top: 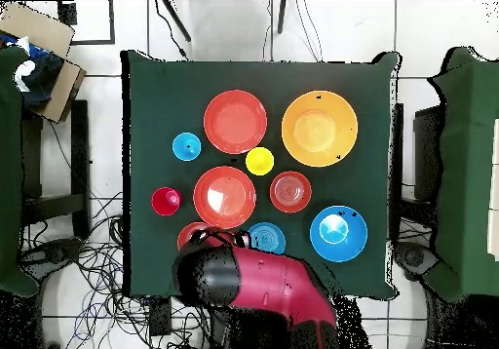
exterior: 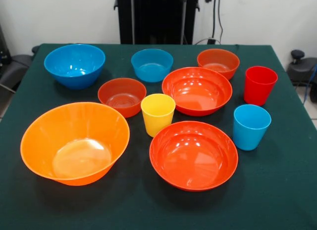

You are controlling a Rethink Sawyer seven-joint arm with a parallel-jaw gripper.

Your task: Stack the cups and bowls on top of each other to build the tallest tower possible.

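Observation:
All bowls and cups stand apart and upright on the green table; nothing is nested. The huge orange bowl (exterior: 74,141) (top: 319,128) is front left. Two wide red-orange bowls (exterior: 193,155) (exterior: 197,90) flank the yellow cup (exterior: 158,114) (top: 259,161). Further back are a small red-orange bowl (exterior: 122,96), the large blue bowl (exterior: 74,65) (top: 338,232), the small blue bowl (exterior: 152,64) and another small red-orange bowl (exterior: 218,63). The red cup (exterior: 259,85) and light blue cup (exterior: 251,126) stand at the right. Only the overhead view shows my arm's end (top: 210,267), over the table edge and part of a small red-orange bowl (top: 191,234).
The green table (exterior: 277,190) has bare cloth along its front edge and right side. In the overhead view, cables (top: 88,257) lie on the floor, a cardboard box (top: 44,43) sits at the upper left, and green-covered furniture (top: 468,170) stands on both sides.

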